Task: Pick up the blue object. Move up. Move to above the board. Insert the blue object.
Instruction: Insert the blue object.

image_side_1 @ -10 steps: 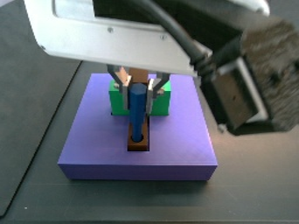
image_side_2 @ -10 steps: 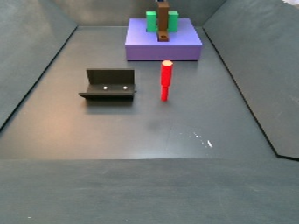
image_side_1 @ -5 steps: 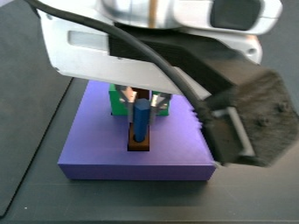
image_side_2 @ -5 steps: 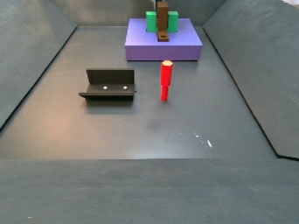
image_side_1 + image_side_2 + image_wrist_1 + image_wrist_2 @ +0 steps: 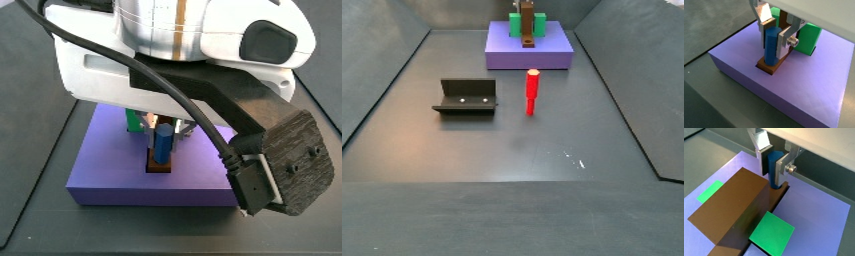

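Note:
The blue object [image 5: 769,47] stands upright with its lower end in the hole of the brown board [image 5: 767,66], on the purple slab [image 5: 811,85]. My gripper [image 5: 773,45] is shut on the blue object, one silver finger on each side. Both also show in a wrist view, the blue object [image 5: 774,165] in the gripper [image 5: 772,178] above the board's end [image 5: 781,191]. In a side view the blue object [image 5: 160,150] stands in the board [image 5: 159,168] under the gripper [image 5: 160,128]. The board runs back between two green blocks [image 5: 808,40].
A red peg [image 5: 532,92] stands on the floor in front of the purple slab [image 5: 529,55]. The fixture [image 5: 466,97] stands to its left. A brown block [image 5: 731,210] rises from the board between the green blocks [image 5: 774,230] close to the wrist.
The gripper has come down with the blue object, and less of the object now shows above the board. The arm fills more of the side view.

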